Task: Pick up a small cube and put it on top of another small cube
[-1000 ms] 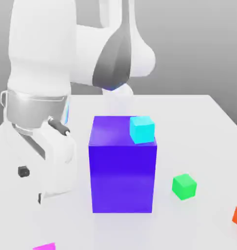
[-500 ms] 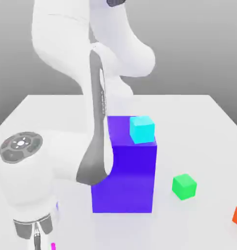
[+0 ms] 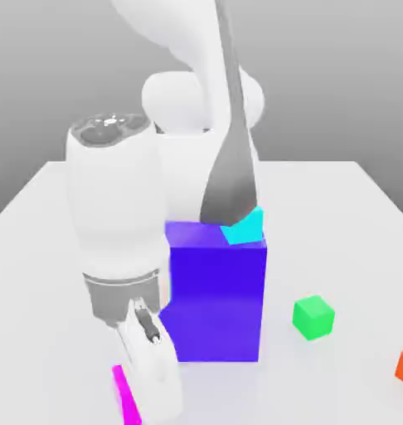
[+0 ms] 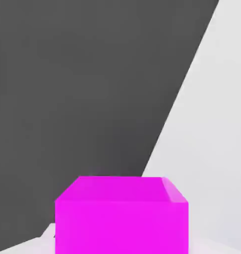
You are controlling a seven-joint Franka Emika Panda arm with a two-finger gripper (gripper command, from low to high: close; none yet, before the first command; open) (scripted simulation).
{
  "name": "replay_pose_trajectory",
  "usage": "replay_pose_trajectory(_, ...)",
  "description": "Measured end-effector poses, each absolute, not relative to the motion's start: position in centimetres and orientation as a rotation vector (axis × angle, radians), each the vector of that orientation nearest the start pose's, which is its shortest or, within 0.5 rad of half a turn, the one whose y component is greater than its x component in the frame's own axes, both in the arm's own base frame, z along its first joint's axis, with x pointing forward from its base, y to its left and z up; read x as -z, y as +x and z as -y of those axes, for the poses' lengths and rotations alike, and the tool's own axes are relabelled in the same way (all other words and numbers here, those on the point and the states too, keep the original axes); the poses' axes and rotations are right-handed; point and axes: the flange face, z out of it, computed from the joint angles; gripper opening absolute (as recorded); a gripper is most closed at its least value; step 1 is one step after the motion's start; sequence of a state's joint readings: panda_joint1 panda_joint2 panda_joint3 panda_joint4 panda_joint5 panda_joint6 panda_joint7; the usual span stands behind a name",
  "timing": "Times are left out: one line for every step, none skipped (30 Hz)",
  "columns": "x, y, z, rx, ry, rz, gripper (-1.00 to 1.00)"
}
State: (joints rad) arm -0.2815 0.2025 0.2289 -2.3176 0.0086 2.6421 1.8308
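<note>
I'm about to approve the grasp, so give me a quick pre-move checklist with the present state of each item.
1. Magenta cube in front of the hand camera: ok.
2. Hand low beside the magenta cube in the exterior view: ok.
3. Claw open or shut: cannot tell.
4. Green cube top bare for stacking: ok.
5. Blue-violet block stands between hand and green cube, path direct: not ok.
6. Cyan cube resting on the block: ok.

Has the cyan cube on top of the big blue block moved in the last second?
No. The cyan cube sits at the same front right corner of the blue block as before; the arm now hides part of it.
</note>
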Motion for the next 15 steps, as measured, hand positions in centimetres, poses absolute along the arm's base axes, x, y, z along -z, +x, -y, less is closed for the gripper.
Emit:
replay_pose_trajectory(-27.7, 52.9, 0.6, 0.068, -1.774, -2.418, -1.00)
replay_pose_trajectory(-28.4, 52.2, -1.5, 0.074, -1.796, -2.389, -1.00)
replay_pose_trajectory(-29.0, 51.4, -3.9, 0.081, -1.827, -2.354, -1.00)
replay_pose_trajectory(-29.6, 50.4, -6.8, 0.086, -1.868, -2.311, -1.00)
replay_pose_trajectory(-30.1, 49.3, -8.8, 0.095, -1.894, -2.281, -1.00)
replay_pose_trajectory(-30.4, 48.1, -10.9, 0.104, -1.924, -2.249, -1.00)
replay_pose_trajectory(-30.7, 46.8, -12.9, 0.115, -1.952, -2.218, -1.00)
replay_pose_trajectory(-30.9, 45.6, -14.5, 0.127, -1.975, -2.193, -1.00)
replay_pose_trajectory(-31.1, 44.5, -15.3, 0.144, -1.982, -2.183, -1.00)
replay_pose_trajectory(-31.0, 43.2, -16.4, 0.158, -1.995, -2.171, -1.00)
replay_pose_trajectory(-30.7, 41.8, -17.2, 0.165, -2.007, -2.169, -1.00)
replay_pose_trajectory(-30.8, 41.8, -17.2, 0.165, -2.007, -2.167, -1.00)
replay_pose_trajectory(-30.1, 39.4, -18.5, 0.169, -2.030, -2.167, -1.00)
replay_pose_trajectory(-29.4, 37.4, -19.3, 0.171, -2.049, -2.169, -1.00)
replay_pose_trajectory(-29.4, 37.4, -19.3, 0.171, -2.048, -2.168, -1.00)
